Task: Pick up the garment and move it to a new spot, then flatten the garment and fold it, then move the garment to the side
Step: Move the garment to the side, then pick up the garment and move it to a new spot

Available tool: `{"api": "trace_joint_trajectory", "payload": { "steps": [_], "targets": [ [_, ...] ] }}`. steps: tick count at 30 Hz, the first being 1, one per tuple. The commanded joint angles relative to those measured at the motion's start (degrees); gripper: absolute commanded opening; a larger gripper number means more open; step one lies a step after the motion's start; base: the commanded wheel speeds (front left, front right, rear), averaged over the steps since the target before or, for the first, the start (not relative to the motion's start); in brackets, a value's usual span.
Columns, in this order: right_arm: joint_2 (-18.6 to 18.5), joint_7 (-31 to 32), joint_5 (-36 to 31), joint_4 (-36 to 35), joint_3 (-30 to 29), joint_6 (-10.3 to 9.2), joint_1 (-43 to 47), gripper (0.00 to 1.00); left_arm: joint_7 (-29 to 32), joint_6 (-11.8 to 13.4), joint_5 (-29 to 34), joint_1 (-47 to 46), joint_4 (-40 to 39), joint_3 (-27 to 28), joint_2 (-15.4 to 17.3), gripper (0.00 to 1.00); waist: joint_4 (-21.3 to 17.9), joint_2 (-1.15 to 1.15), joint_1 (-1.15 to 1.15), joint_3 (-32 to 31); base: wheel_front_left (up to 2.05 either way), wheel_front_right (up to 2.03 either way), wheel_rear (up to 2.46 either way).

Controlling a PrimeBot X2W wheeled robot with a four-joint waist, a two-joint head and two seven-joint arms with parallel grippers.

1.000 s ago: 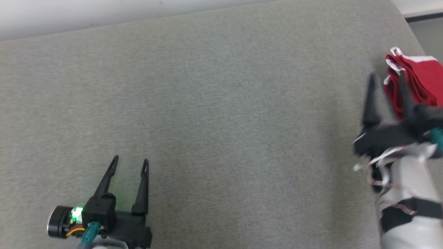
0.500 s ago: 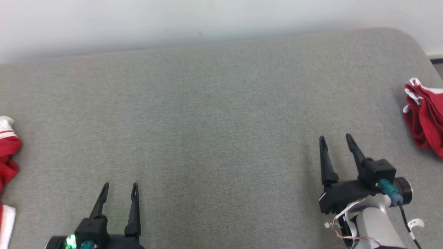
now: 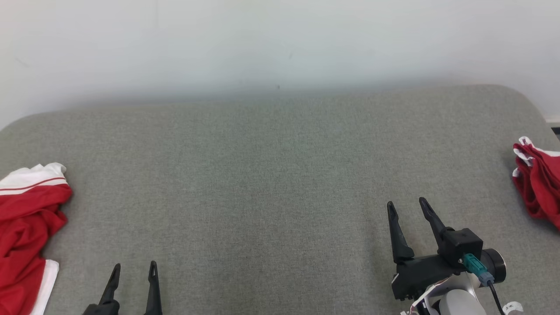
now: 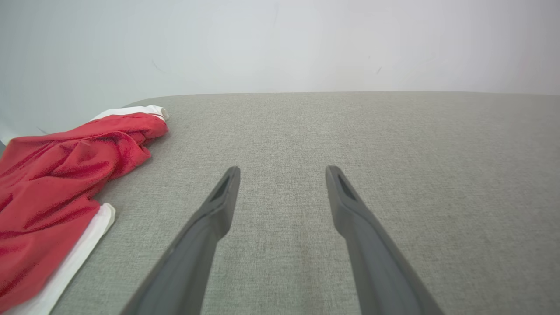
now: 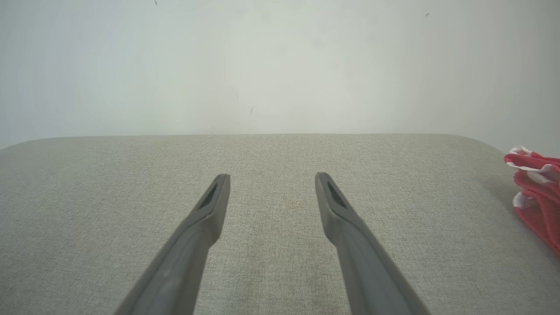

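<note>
While the left end effector at lower left and the right end effector at lower right stand wide and empty, a crumpled red garment lies at the left edge of the grey bench. A folded red garment lies at the right edge.

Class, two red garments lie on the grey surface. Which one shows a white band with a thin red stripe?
The left garment, beside the left end effector; the right garment has small white trims, no striped band.
</note>
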Motion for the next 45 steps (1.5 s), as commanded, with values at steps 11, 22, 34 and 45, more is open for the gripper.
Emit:
{"api": "trace_joint_trajectory", "payload": {
  "steps": [11, 22, 34, 45],
  "targets": [
    [0.21, -0.01, 2.64, -1.1, 1.35, 0.06, 2.62, 1.0, -0.18, -0.5, 0.3, 1.77, -0.82, 2.45, -0.24, 1.0, 1.39, 0.01, 0.01, -2.81, 0.0, 0.0, 0.0],
    [0.23, -0.01, 2.63, -0.66, 0.85, 0.06, 3.22, 1.0, -0.18, -0.41, -0.41, 2.08, -0.97, 2.03, -0.26, 1.0, 3.75, 0.01, 0.01, -2.66, 0.0, 0.0, 0.0],
    [0.22, -0.01, 2.57, -0.26, 2.2, 0.06, 3.59, 1.0, -0.17, 0.55, -0.95, 2.26, -1.23, 2.49, -0.26, 1.0, 12.15, 0.01, 0.01, -1.78, 0.0, 0.0, 0.0],
    [0.23, -0.01, 2.36, -0.66, 3.69, 0.06, 3.26, 1.0, -0.18, 1.12, -1.95, 3.05, -1.22, 4.59, -0.26, 1.0, 23.63, 0.01, 0.01, -0.86, 0.0, 0.0, 0.0]
  ]
}}
